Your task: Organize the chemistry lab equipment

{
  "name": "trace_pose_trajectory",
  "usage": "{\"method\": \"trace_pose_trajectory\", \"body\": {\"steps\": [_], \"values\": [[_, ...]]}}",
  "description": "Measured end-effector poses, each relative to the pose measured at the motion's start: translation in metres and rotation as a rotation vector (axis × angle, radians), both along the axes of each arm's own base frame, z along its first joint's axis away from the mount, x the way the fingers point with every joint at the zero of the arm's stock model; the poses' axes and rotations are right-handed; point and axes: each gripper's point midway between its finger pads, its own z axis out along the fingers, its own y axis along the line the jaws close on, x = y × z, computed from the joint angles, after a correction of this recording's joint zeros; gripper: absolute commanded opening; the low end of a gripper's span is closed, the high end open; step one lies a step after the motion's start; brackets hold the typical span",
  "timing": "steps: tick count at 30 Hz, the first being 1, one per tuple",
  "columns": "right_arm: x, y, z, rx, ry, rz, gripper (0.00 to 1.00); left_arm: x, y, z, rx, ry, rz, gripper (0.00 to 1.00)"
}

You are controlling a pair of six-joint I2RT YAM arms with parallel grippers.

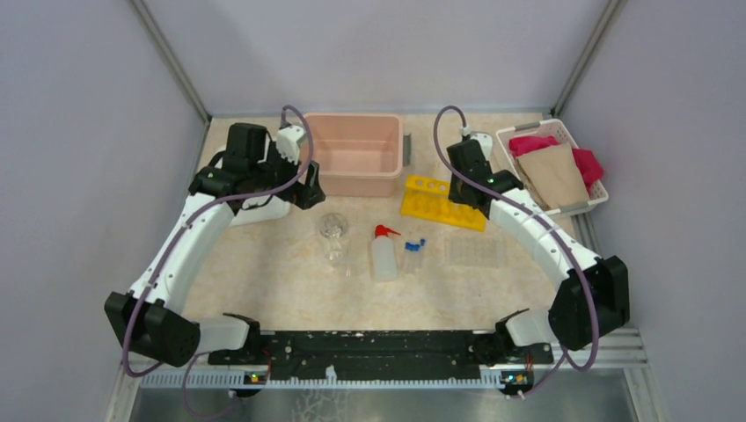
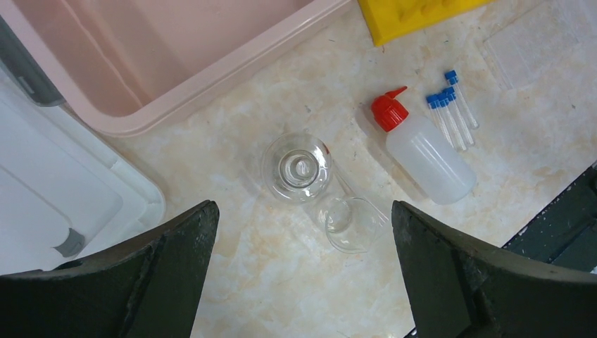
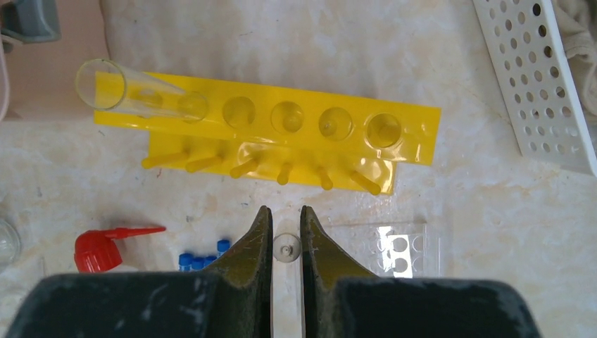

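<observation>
A clear glass flask [image 2: 297, 167] stands on the table, with a small clear beaker [image 2: 348, 224] lying beside it. My left gripper [image 2: 301, 208] is open and empty, high above them; it shows in the top view [image 1: 306, 188] too. The white squeeze bottle [image 2: 429, 155] with the red nozzle lies next to the blue-capped tubes [image 2: 450, 105]. My right gripper [image 3: 285, 215] is shut on a clear tube [image 3: 286, 248], seen end-on, just in front of the yellow rack [image 3: 303, 151]. One clear glass tube [image 3: 141, 95] leans in the rack's left end.
A pink bin [image 1: 356, 154] stands at the back centre. A white basket [image 1: 554, 167] of pink and tan cloths is at the back right. A clear well plate [image 3: 405, 250] lies right of the tubes. A white lidded box [image 2: 56, 197] sits under my left arm.
</observation>
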Motion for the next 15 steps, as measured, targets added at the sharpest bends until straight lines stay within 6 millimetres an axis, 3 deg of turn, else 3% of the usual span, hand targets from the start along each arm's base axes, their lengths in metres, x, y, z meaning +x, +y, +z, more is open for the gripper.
{"method": "trace_pose_trajectory", "body": {"steps": [6,15], "values": [[0.003,0.0,-0.011,-0.002,0.002,-0.011,0.0,0.004,0.004,0.001,0.001,-0.009,0.02,0.99],[0.012,0.004,-0.01,0.011,-0.031,-0.015,0.0,0.004,0.007,-0.006,0.001,0.002,0.027,0.99]]}}
